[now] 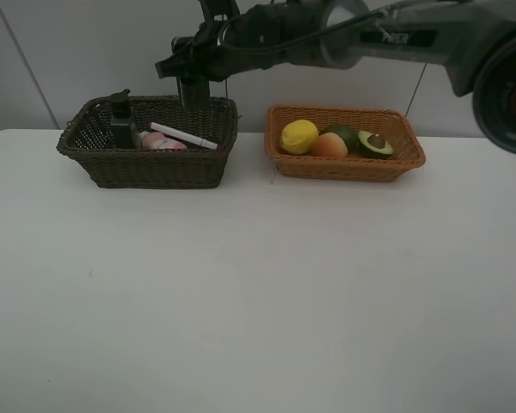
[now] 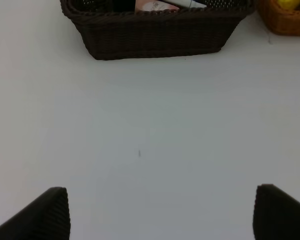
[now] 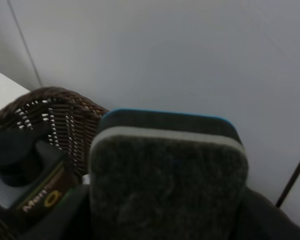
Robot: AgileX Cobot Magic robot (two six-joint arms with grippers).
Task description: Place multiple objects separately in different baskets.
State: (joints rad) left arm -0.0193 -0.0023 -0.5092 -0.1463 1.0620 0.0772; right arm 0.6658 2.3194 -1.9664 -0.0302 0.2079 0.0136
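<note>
My right gripper (image 1: 193, 89) reaches across and hangs over the back right of the dark brown basket (image 1: 146, 168), shut on the black eraser (image 3: 167, 175), which fills the right wrist view. In that basket stand the dark green pump bottle (image 1: 122, 120), the pink bottle (image 1: 162, 142) and the white marker (image 1: 182, 136). The light tan basket (image 1: 344, 168) holds the lemon (image 1: 298, 136), peach (image 1: 328, 144), lime (image 1: 344, 133) and halved avocado (image 1: 376, 144). My left gripper (image 2: 160, 215) is open and empty over the bare table, in front of the dark basket (image 2: 155, 35).
The white table (image 1: 258, 292) stretches in front of both baskets. A pale wall stands close behind them. The right arm's dark links (image 1: 396, 34) span the top of the high view. The tan basket's corner (image 2: 285, 22) shows in the left wrist view.
</note>
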